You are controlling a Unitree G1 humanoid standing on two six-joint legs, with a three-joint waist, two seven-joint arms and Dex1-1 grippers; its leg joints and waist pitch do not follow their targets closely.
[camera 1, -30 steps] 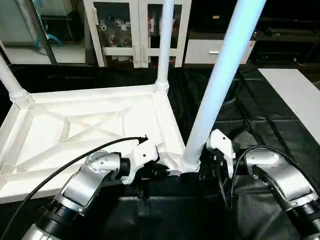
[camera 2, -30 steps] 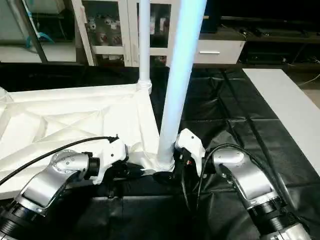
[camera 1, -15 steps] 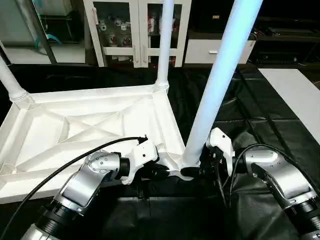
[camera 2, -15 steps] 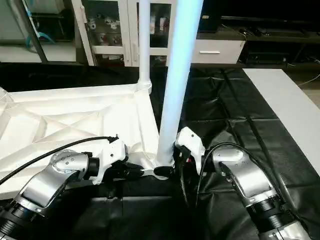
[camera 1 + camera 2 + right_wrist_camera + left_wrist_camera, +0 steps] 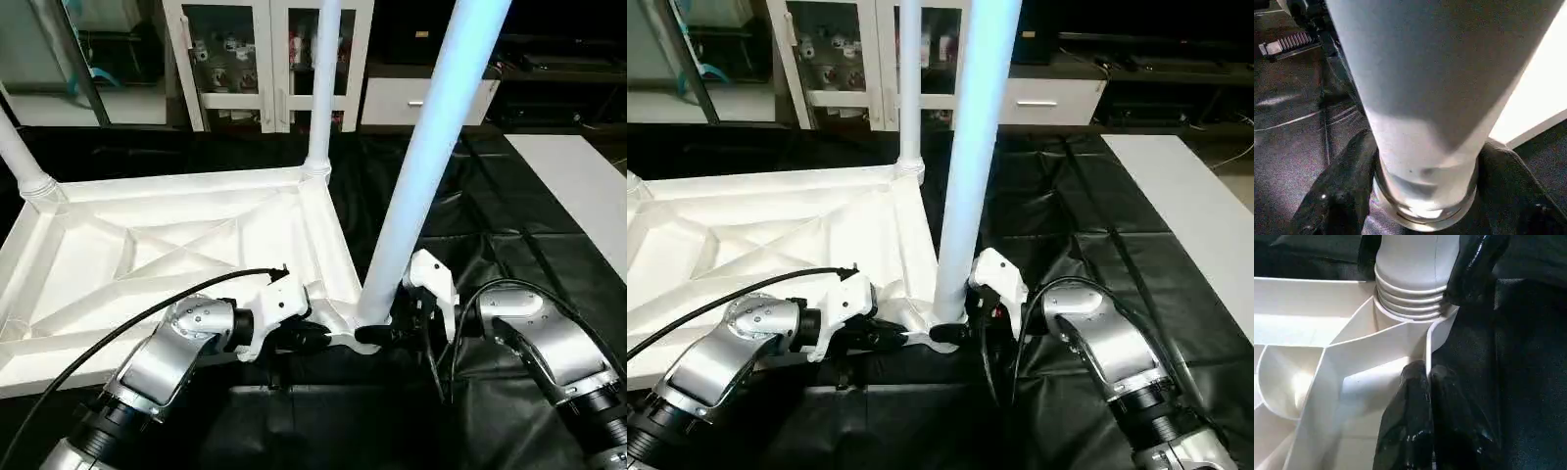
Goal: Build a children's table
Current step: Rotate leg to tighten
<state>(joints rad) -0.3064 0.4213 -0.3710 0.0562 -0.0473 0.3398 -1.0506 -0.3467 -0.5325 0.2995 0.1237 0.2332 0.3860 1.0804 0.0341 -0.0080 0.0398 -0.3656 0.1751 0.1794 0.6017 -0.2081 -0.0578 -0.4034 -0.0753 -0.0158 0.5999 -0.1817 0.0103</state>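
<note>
The children's table lies upside down on black cloth, its white ribbed tabletop [image 5: 176, 245] facing up. One leg [image 5: 20, 157] stands in the far left corner socket and another leg [image 5: 323, 78] in the far right one. A third leg [image 5: 431, 147] rises from the near right socket, leaning slightly right. My left gripper [image 5: 318, 336] is shut on the tabletop's thin rim beside that socket, and its pinched fingers [image 5: 1415, 396] show in the left wrist view. My right gripper [image 5: 377, 333] clasps the ribbed base of the near leg, with a finger [image 5: 1332, 191] pressed on each side.
A plain flat white board [image 5: 578, 186] lies at the right on the black cloth [image 5: 490, 225]. A white glass-door cabinet [image 5: 255, 59] and a drawer unit stand behind. A black cable [image 5: 118, 333] loops over my left forearm.
My right gripper's fingers have closed in around the base of the near leg, and the leg stands a little more upright. The left gripper has kept its hold on the rim.
</note>
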